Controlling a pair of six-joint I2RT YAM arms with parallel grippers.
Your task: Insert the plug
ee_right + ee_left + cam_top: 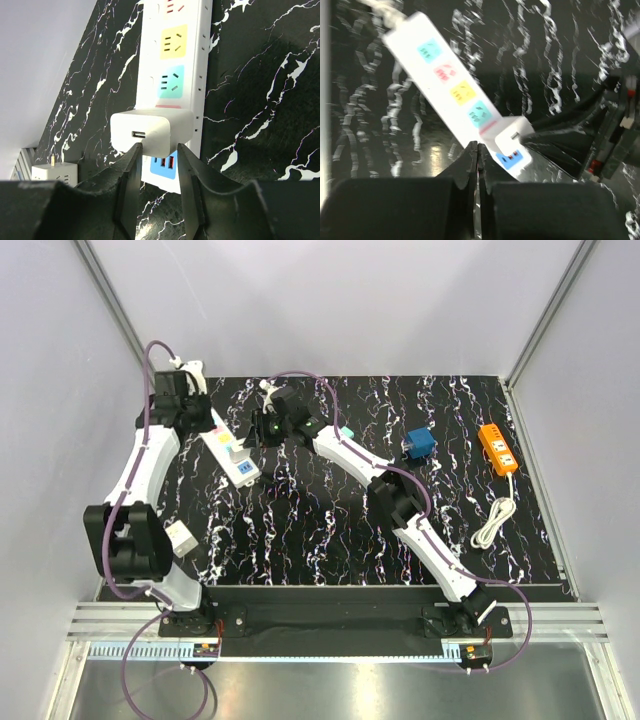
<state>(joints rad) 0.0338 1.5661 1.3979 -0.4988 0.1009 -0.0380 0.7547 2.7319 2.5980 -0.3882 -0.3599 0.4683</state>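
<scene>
The white power strip [175, 60] lies on the black marble table, with coloured sockets and a blue USB panel [162, 167] at its near end. A white plug [152, 130], a cube with a USB port, sits on the strip just above that panel. My right gripper [157, 150] has its jaws parted, and its fingertips [134, 152] stand against the plug's near face, not around it. My left gripper [478, 150] is shut with nothing in it, its tips high above the strip's far part.
A second white adapter [180, 537] lies at the table's front left. A blue box [420, 444] and an orange power strip [497, 448] with a coiled white cord [493, 522] lie on the right. Grey walls enclose the table.
</scene>
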